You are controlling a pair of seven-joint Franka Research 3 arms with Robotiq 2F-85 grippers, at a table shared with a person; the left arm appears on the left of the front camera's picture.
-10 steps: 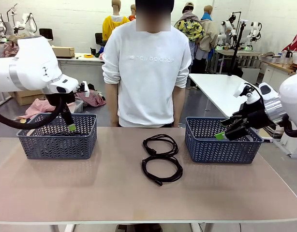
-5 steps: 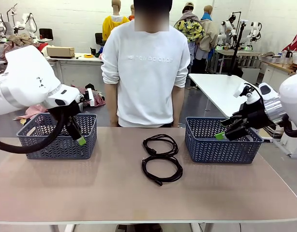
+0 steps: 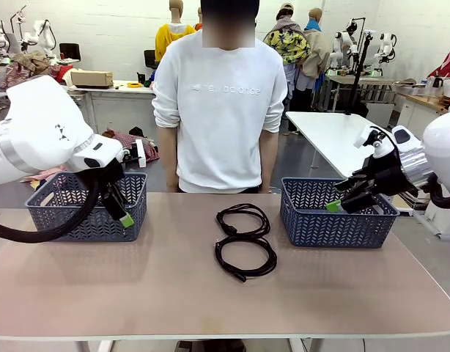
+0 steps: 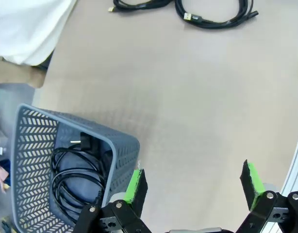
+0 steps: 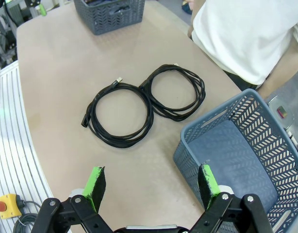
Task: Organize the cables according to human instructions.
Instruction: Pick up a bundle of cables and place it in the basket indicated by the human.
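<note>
A: While your left gripper (image 3: 122,214) and right gripper (image 3: 341,204) both hang open and empty, where are the loose cables (image 3: 243,237)?
B: Centre of the table (image 3: 137,293), toward its far edge, between left basket (image 3: 64,224) and right basket (image 3: 335,229). The coils line up far-to-near. Right gripper looks closer.

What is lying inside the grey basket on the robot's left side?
Coiled black cables with a plug end lie in the left basket. Their number is unclear: the coils overlap and cover the floor.

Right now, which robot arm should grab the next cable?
Probably the right arm: both cable coils lie nearer the right basket, straight ahead of its open jaws; the left arm is farther off.
</note>
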